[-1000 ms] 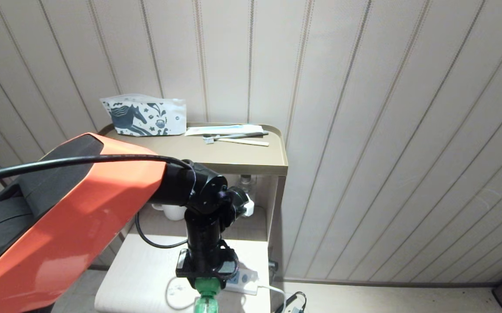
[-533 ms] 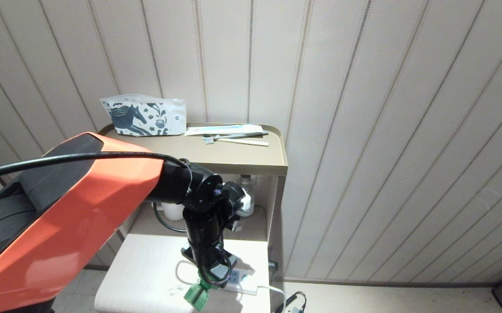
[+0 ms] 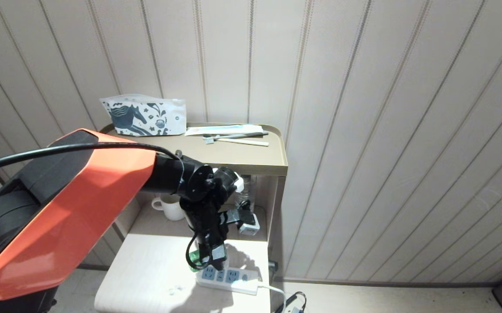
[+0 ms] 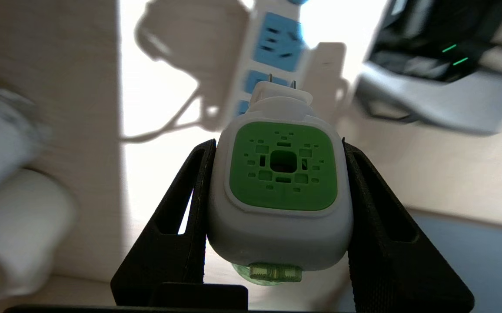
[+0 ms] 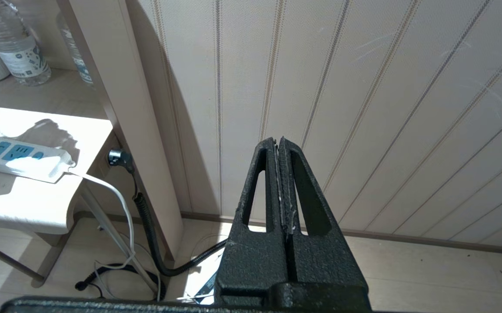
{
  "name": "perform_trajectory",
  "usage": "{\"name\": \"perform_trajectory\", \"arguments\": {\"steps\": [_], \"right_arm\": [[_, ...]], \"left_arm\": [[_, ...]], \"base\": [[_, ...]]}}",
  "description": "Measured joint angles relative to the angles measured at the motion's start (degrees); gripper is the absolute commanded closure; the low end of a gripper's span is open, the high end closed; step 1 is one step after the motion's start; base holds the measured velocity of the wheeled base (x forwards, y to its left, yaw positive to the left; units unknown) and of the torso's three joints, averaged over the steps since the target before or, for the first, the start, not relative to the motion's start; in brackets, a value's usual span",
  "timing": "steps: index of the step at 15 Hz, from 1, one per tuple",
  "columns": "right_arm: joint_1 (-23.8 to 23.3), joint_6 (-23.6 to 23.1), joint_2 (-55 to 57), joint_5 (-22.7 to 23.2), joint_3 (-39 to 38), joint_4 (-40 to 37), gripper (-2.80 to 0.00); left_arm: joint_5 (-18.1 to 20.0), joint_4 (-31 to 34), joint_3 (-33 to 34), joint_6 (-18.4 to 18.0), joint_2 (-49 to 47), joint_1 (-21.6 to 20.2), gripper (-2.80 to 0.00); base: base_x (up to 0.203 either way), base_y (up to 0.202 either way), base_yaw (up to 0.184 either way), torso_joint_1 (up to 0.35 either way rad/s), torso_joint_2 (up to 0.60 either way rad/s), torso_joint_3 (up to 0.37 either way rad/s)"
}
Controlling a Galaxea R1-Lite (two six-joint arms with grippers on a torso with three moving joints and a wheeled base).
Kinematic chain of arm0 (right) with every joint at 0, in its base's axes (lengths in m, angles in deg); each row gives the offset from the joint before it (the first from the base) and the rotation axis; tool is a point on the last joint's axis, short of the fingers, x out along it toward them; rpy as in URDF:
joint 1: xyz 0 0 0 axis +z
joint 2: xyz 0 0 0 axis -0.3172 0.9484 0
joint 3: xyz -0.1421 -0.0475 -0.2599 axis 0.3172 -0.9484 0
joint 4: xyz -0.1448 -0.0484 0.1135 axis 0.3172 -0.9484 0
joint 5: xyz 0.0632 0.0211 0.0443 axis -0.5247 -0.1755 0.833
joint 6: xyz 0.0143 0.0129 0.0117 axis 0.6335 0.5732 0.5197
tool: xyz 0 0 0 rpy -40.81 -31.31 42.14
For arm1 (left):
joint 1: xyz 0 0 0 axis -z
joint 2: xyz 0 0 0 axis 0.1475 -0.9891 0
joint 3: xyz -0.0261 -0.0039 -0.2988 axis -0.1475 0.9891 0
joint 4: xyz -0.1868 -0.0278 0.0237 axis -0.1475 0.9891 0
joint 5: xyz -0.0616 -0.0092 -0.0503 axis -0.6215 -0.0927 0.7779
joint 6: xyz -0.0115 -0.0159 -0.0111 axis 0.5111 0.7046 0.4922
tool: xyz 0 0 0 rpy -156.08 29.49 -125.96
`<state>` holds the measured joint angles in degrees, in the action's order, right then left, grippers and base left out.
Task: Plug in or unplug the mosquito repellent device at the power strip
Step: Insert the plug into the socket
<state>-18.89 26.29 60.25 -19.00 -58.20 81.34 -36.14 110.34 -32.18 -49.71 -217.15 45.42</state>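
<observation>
Above the white oblong power strip [image 3: 228, 277] with three light-blue socket faces, clamped between the left gripper [image 4: 279, 191] fingers: one white-and-green plastic mosquito repellent device [image 4: 281, 191], two metal prongs forward, not yet inserted. Risk: misaligned prongs skidding off, shoving the unsecured strip. Right gripper [image 5: 280, 156] pressed together, empty, parked aside.

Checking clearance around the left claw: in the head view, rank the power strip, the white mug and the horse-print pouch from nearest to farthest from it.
1. White oblong power strip with light-blue sockets: just below the left claw.
2. White ceramic mug: lower shelf, behind the arm.
3. Horse-print paper pouch: top shelf, against the wall.
</observation>
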Motion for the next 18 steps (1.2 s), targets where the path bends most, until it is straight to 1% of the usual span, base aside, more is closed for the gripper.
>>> {"name": "perform_trajectory", "arguments": {"steps": [2, 3, 4, 7, 11, 18], "right_arm": [[0.00, 0.00, 0.00, 0.00, 0.00, 0.00, 0.00], [0.02, 0.00, 0.00, 0.00, 0.00, 0.00, 0.00], [0.02, 0.00, 0.00, 0.00, 0.00, 0.00, 0.00], [0.00, 0.03, 0.00, 0.00, 0.00, 0.00, 0.00], [-0.01, 0.02, 0.00, 0.00, 0.00, 0.00, 0.00], [0.05, 0.00, 0.00, 0.00, 0.00, 0.00, 0.00]], "left_arm": [[-4.27, -1.25, -0.99, -8.75, -0.80, 0.57, 0.00], [-5.54, -0.96, -1.05, -11.15, -1.23, 1.11, 0.00], [-6.59, -0.54, -0.74, -11.36, -1.70, 1.75, 0.00], [-12.85, -0.73, -0.10, -8.53, -3.44, 3.19, 0.00], [-18.27, -0.30, 0.23, -8.14, -4.60, 4.74, 0.00], [-18.25, 1.68, 2.94, -7.45, -3.89, 6.98, 0.00]], "base": [[0.000, 0.000, 0.000, 0.000, 0.00, 0.000], [0.000, 0.000, 0.000, 0.000, 0.00, 0.000], [0.000, 0.000, 0.000, 0.000, 0.00, 0.000], [0.000, 0.000, 0.000, 0.000, 0.00, 0.000], [0.000, 0.000, 0.000, 0.000, 0.00, 0.000], [0.000, 0.000, 0.000, 0.000, 0.00, 0.000]]}}
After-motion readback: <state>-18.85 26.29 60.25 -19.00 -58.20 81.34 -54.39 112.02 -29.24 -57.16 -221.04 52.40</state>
